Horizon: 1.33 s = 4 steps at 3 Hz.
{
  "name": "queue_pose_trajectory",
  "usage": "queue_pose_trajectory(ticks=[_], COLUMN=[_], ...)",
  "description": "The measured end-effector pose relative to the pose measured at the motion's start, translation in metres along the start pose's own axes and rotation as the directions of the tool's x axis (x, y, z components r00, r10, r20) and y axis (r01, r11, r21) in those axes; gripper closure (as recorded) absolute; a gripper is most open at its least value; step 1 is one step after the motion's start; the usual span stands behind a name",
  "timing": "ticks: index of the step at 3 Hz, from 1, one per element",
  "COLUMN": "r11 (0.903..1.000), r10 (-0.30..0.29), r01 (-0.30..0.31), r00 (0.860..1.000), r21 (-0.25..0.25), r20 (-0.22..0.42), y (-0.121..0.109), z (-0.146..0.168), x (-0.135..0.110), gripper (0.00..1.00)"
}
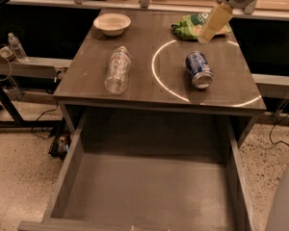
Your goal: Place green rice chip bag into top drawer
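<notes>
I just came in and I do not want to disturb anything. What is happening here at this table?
The robot is to put the green rice chip bag into the top drawer. Its gripper hangs right at the bag, at the far right corner of the table; the bag lies there, not yet lifted. The drawer is pulled open and holds nothing. A bowl, a bottle and a blue can are also on the table.
</notes>
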<state>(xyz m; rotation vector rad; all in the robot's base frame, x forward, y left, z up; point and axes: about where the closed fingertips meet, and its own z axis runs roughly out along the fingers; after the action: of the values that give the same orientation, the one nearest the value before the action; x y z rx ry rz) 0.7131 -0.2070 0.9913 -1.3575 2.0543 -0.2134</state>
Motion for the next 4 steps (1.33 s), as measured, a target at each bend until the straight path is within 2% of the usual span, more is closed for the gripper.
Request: queue_pose_trajectory(ticks=[1, 2, 3, 4], r11=[0.9889, 0.9449, 0.8695, 0.8187], r10=[0.136, 0.309, 0.469, 0.549], r01=[-0.138, -0.318, -0.486, -0.568], r00=[0.99, 0.945, 0.869, 0.817], r21=[0.054, 0.079, 0.09, 0.082], r20=[0.047, 0.102, 0.16, 0.178], y=[-0.028, -0.057, -0.08, -0.086], z=[0.037, 0.075, 0.112, 0.125], x=[-0.017, -0.026, -0.031, -0.032], gripper=[0.0, 0.0, 0.0, 0.0])
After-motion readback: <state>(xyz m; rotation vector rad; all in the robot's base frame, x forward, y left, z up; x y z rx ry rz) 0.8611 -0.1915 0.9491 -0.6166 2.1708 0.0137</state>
